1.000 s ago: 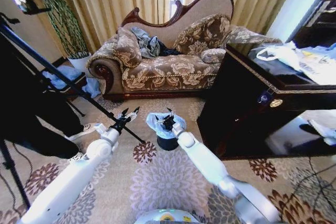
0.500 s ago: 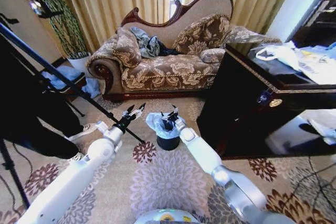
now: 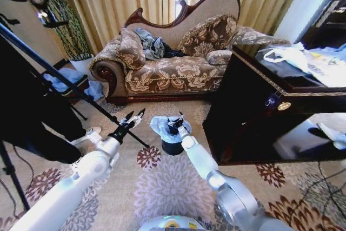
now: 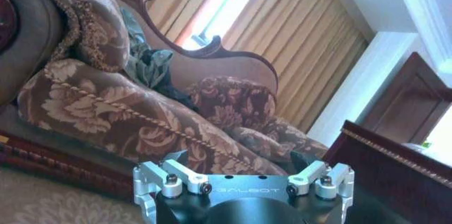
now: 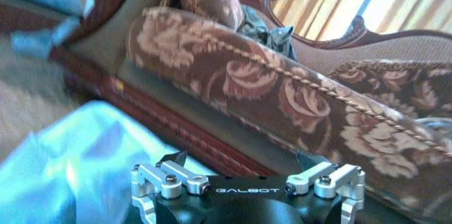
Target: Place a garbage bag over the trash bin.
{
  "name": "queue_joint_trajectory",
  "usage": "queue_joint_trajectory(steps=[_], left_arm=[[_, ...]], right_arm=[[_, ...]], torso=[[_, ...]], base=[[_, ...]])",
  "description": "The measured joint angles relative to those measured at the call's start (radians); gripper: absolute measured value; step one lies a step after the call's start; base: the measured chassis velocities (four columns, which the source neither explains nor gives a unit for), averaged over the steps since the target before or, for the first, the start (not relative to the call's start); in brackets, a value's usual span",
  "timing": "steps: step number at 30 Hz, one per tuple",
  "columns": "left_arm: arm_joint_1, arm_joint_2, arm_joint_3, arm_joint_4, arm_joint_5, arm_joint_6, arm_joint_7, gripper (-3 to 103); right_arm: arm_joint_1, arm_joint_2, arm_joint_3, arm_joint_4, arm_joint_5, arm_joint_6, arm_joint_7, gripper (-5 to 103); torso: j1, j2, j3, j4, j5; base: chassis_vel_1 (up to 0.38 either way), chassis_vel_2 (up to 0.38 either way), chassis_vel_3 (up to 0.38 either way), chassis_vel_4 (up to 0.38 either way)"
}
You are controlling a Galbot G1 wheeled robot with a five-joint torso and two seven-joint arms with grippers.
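- We record a patterned sofa (image 3: pixel 173 60) against the curtains, with a dark wooden cabinet (image 3: pixel 259 112) to the robot's right.
- We find the garbage bag (image 3: pixel 162 128) draped over the top of the trash bin (image 3: pixel 173 147), which stands on the floral carpet (image 3: pixel 162 187) in front of the sofa.
- We see the right gripper (image 3: pixel 177 121) at the bin's mouth, among the bag's folds; it is open and does not grip the plastic.
- We note the left gripper (image 3: pixel 133 117) near the bin, apart from it, fingers spread and empty.
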State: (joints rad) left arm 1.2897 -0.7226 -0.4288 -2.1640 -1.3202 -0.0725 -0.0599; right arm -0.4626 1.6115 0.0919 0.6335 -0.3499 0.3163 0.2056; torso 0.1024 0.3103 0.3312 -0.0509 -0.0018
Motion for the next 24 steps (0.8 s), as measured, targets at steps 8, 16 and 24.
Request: queue_joint_trajectory(steps=[8,16,24], left_arm=[[0.083,-0.001,-0.086,-0.071,-0.031,0.007,-0.006,96],[0.107,-0.017,-0.111,-0.103,-0.05,0.006,-0.01,96],[0.159,-0.02,-0.155,-0.136,-0.058,0.003,-0.01,96]], right_arm=[[-0.034,-0.001,0.002,0.01,-0.127,-0.046,0.076,100],[0.027,-0.002,-0.046,-0.086,-0.105,-0.08,0.154,100],[0.053,-0.003,-0.114,-0.114,-0.037,-0.134,0.147,100]], torso=[[0.0,0.0,0.0,0.0001,0.0001],[0.0,0.0,0.0,0.0002,0.0001],[0.0,0.0,0.0,0.0001,0.0001]], base=[[0.0,0.0,0.0,0.0],[0.0,0.0,0.0,0.0],[0.0,0.0,0.0,0.0]])
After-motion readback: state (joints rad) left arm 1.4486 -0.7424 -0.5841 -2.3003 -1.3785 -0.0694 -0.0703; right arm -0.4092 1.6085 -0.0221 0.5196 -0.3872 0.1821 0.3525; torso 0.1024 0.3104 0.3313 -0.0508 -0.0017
